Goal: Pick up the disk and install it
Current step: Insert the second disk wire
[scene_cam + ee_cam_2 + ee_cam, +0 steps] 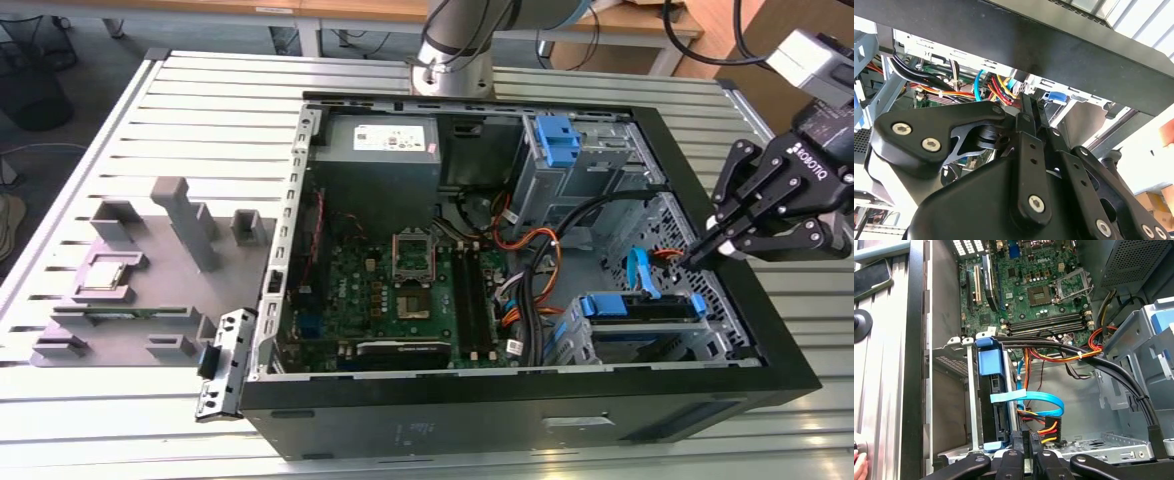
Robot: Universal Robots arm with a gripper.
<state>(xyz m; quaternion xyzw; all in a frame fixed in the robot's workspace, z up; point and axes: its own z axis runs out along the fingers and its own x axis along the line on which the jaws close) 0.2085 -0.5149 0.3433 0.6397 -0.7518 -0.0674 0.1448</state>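
Disk (pixel 645 307) sits on edge in the drive cage (pixel 577 335) at the lower corner of the open computer case (pixel 787 365), toward the exterior view's right; its blue carrier shows as a band across the cage top. In the first wrist view the same disk (pixel 990 390) stands in its slot with the blue carrier tab uppermost, so by the look of it the unit is already in the bay.

The gripper (pixel 697 250) hangs just inside the case wall, beside the cage, next to the blue data cable (pixel 635 272). In both wrist views the 2 fingers (pixel 1027 440) lie close together, tips shut on the thin black power connector, so the tool is closed narrow but not empty. Its tips sit just by the orange and red power wires (pixel 1046 426).

I judge the step in hand to be the seating or the finishing touch around the disk. To do it well, the closed tips should push the held connector straight into the disk's socket, not press on the loose flat cable (pixel 1029 397), and stay apart from the black cable bundle (pixel 1074 351) that crosses the bay. A skewed push could snag a wire or tilt the carrier in its rails.
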